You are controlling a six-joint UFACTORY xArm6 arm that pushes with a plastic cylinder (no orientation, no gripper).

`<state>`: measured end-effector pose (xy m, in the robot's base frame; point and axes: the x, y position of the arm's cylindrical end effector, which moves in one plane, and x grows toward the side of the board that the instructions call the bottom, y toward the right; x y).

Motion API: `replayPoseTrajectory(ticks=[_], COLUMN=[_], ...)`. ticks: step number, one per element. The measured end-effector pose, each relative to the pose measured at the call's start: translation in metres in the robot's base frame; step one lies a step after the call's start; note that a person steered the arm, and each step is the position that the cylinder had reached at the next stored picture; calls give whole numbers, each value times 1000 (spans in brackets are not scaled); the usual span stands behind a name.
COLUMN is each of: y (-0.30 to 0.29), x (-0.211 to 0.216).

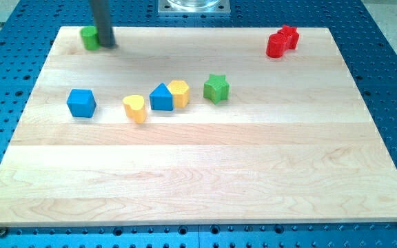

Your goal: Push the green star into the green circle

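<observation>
Blue perforated metal surrounds a pale wooden board. At the far left corner, the green circle is partly hidden behind the dark rod, which descends upright from the view's top, cut off above. My tip rests at the circle's right edge; contact cannot be confirmed. The rod has no jaws to spread or pinch. The green star lies mid-board, well apart, right of the yellow hexagon, blue house-shaped block, yellow heart and blue cube. Two touching red blocks sit far right, shapes unclear.

On the tabletop, my tip touches the green circle at the view's top left, well apart from the green star at centre.
</observation>
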<state>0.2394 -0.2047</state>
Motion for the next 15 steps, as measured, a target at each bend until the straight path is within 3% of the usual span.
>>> replayPoseTrajectory(ticks=[1,2,3,5,6,7,8,9,11,12,13,15], y=[77,207,241,335,273,237,254,269,127,129,200,250], x=[2,28,119,180,214,164,162,194,103,76,78,24])
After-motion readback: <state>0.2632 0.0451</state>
